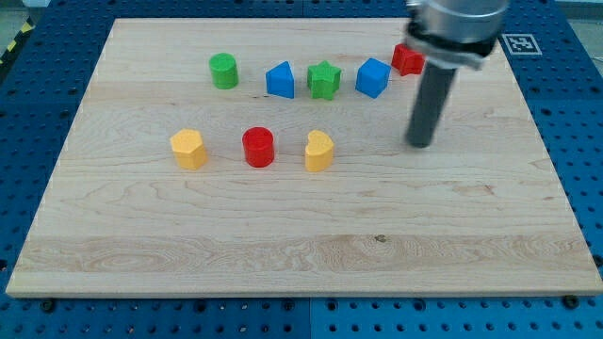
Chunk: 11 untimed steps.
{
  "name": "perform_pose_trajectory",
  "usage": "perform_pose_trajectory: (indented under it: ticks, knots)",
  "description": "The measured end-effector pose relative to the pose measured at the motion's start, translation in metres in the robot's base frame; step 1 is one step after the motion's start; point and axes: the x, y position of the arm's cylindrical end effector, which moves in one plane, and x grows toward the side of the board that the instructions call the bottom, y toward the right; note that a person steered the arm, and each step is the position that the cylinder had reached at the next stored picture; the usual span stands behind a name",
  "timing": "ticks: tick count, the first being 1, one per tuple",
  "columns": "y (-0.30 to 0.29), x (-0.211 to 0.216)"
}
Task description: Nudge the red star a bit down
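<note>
The red star (406, 59) lies near the view's top right on the wooden board (301, 245), partly hidden behind the arm's silver mount. My tip (420, 144) rests on the board below the red star and slightly to its right, apart from it. A blue block (373, 77) sits just left of the red star. My tip is well right of the yellow heart-like block (319, 151).
A row along the top holds a green cylinder (223, 71), a blue triangular block (280, 80) and a green star (323, 79). A lower row holds a yellow block (188, 149) and a red cylinder (257, 147). A marker tag (517, 43) sits off the board at top right.
</note>
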Motion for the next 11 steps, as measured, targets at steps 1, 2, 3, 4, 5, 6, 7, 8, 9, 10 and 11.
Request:
perform_pose_trajectory:
  ticks: [1, 2, 3, 4, 5, 6, 7, 8, 9, 10, 11]
  knots:
    - [0.057, -0.044]
    - [0.088, -0.101]
    - [0.088, -0.150]
    - [0.028, -0.179]
    - [-0.040, -0.200]
    - [-0.064, -0.203]
    - [-0.067, -0.173]
    - [-0.059, -0.158]
    - [-0.044, -0.158]
    - [-0.040, -0.159]
    - [-0.025, -0.158]
